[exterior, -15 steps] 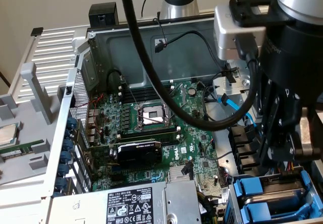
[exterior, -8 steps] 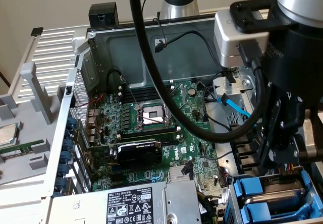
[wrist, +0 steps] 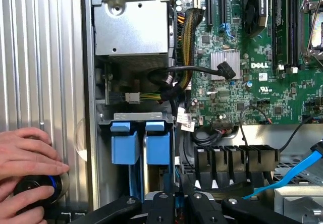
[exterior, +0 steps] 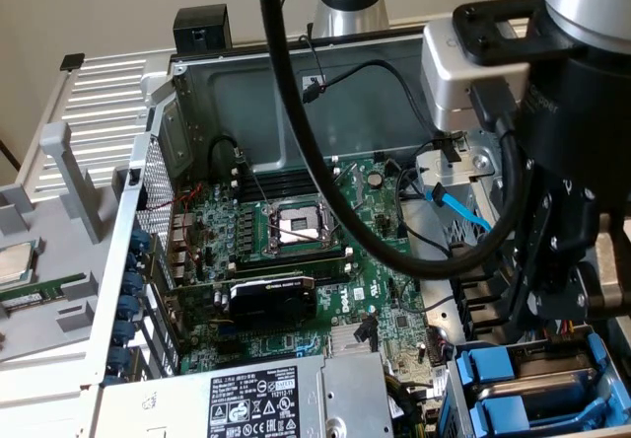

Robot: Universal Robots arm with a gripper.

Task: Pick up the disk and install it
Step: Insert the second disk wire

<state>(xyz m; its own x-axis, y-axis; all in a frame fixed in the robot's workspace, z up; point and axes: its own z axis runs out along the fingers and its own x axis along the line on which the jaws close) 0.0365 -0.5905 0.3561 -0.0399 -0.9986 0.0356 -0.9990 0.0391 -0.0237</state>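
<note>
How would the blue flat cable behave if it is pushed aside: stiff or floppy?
The blue cable is a thin flat strip lying in a loose slant, so it probably bends easily and springs back a little. It looks light, so it would likely give little resistance.

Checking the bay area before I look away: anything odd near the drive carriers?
Yes: a person's hand rests on a black knob beside the case wall, close to the gripper, which sits low over the blue carriers.

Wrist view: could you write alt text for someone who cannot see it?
Looking down into an open computer case, the gripper hangs over two blue drive carriers beside the green motherboard. A person's hand rests on a black knob outside the case.
</note>
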